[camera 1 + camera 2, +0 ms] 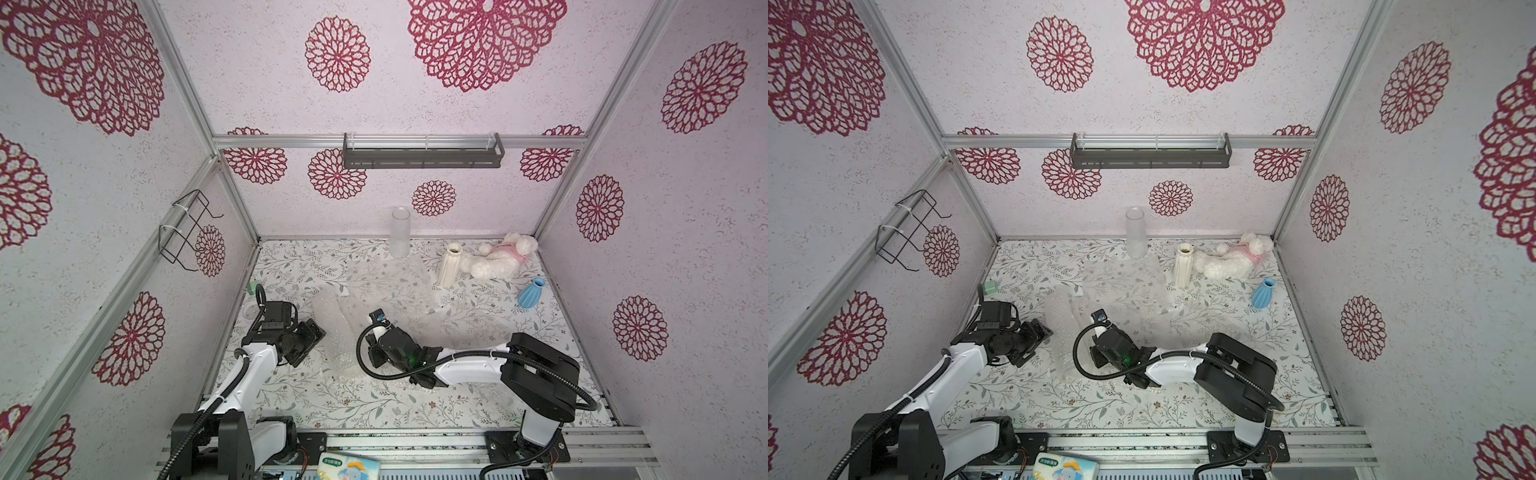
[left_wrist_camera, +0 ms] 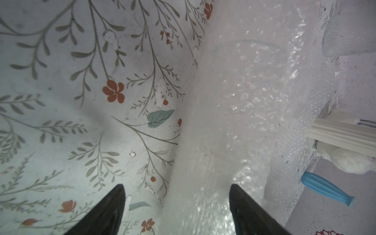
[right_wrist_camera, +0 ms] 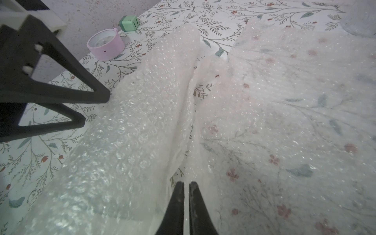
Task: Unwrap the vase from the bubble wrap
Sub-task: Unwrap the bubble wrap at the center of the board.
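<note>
1. Floral-print covering lies over the table [image 1: 332,409]. Pale walls [image 1: 415,104] printed with red medallions enclose it on three sides, joined by aluminium rails.
2. Wall fixtures, count two: one grey shelf [image 1: 422,156] on the back wall and one black wire rack [image 1: 187,230] on the left wall.
3. Bare vases, count three: one clear cylinder [image 1: 400,232] at the back edge, one cream ribbed vase [image 1: 449,266] and one blue vase [image 1: 532,294] toward the right wall.
4. Other items, count three: one white plush toy [image 1: 503,259] lying against the cream ribbed vase, plus one green cube [image 3: 129,23] and one pink ring [image 3: 105,45] at the left edge.
5. The bubble wrap occupies the middle of the table. One rolled bundle [image 1: 336,328] lies between my two grippers, and one flat sheet [image 1: 390,286] is spread beyond it. More wrap shows under my right arm, and I cannot count its layers. I cannot make out what the bundle contains.
6. My left gripper [image 2: 177,186] stands wide apart and holds nothing. It straddles the bundle's edge, one fingertip over bare table and the other over wrap.
7. My right gripper [image 3: 186,183] is closed to a thin slit, with its tips at the fold between bundle and sheet. I cannot tell whether a layer is pinched
</note>
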{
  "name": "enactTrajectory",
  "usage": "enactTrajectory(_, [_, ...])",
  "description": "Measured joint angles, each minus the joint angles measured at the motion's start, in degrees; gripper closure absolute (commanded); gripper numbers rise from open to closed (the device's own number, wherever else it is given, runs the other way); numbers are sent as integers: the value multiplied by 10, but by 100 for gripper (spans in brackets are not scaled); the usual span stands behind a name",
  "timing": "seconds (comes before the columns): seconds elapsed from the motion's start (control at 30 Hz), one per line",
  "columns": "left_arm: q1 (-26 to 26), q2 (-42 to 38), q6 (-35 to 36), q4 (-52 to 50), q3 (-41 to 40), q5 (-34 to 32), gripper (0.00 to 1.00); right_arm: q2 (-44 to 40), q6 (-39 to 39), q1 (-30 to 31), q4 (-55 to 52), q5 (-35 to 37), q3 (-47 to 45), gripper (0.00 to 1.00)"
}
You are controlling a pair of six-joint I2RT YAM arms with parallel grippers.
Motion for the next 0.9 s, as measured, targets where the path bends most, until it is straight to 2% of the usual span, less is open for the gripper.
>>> enactTrajectory(0.17, [-1,-12,-4,-12,14,-1,17,-1,-1,0,3,0,0,89])
enactTrajectory(0.27, [-17,-10,-3,-31,51,-18,17,-9,-4,0,10,0,-6,89])
enactTrajectory(0.53, [-116,99,8,-47,177,-82,17,-30,-5,0,31,-3,-25,89])
enactTrajectory(0.67, [-143,152,6,-51,203,-99,18,-33,-5,0,35,-4,-34,88])
enactTrajectory(0.8, [-159,167,-1,-52,223,-109,20,-34,-5,0,40,-8,-43,89])
enactTrajectory(0.87, [-165,167,-6,-51,233,-110,23,-34,-5,0,41,-9,-43,88])
enactTrajectory(0.9, [-167,167,-9,-48,239,-110,27,-35,-5,0,43,-9,-43,89])
